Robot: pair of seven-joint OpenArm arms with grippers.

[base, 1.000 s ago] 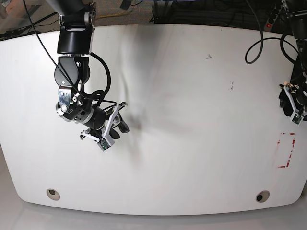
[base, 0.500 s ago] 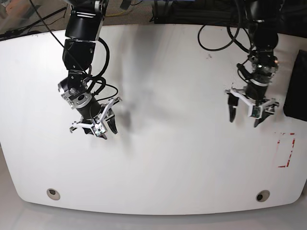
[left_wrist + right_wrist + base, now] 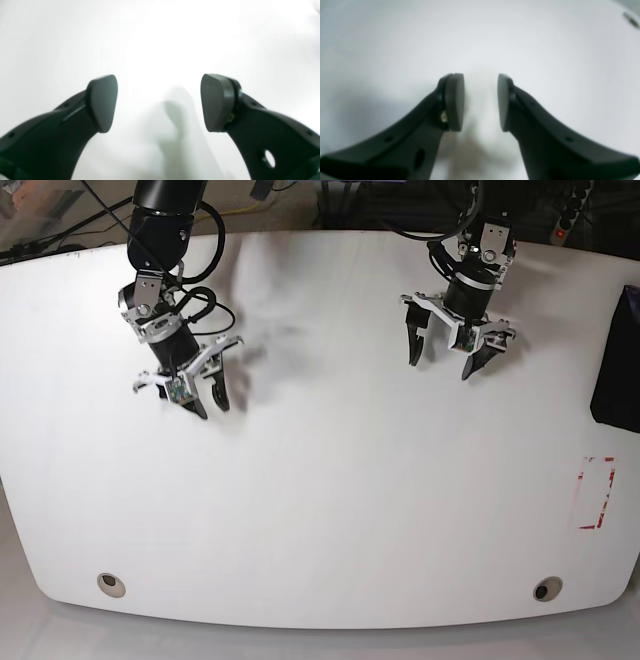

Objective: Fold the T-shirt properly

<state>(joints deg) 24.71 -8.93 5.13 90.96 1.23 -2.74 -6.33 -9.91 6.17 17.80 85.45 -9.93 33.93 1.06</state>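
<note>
White tabletop (image 3: 320,510) fills nearly everything, and no cloth lies spread on it. Farthest left in the base view, the right gripper (image 3: 207,402) hangs over the bare surface, pointing down. Its jaws stand a little apart with nothing between them; the right wrist view shows only blurred white table past the right gripper (image 3: 480,102). Over the last second this arm has drawn back from mid-table toward the far edge.

Further right, the left gripper (image 3: 440,365) has travelled much more. A second ago it sat at the table's right edge, and now it hovers well inward, roughly level with its partner. Its jaws are spread wide and carry nothing, and the left wrist view shows only bright table and a faint shadow beneath the left gripper (image 3: 158,102).

Beyond the left gripper's outer side, well apart from it, a black shape (image 3: 612,360) is cut off by the frame at the table's right edge. It may be the T-shirt, but too little shows to say. Nearer the camera from that shape, a red tape outline (image 3: 597,493) marks the surface.

Both arms coming away empty suggests that no fold is under way. Either the shirt has already been set aside or it has not yet been brought in.
</note>
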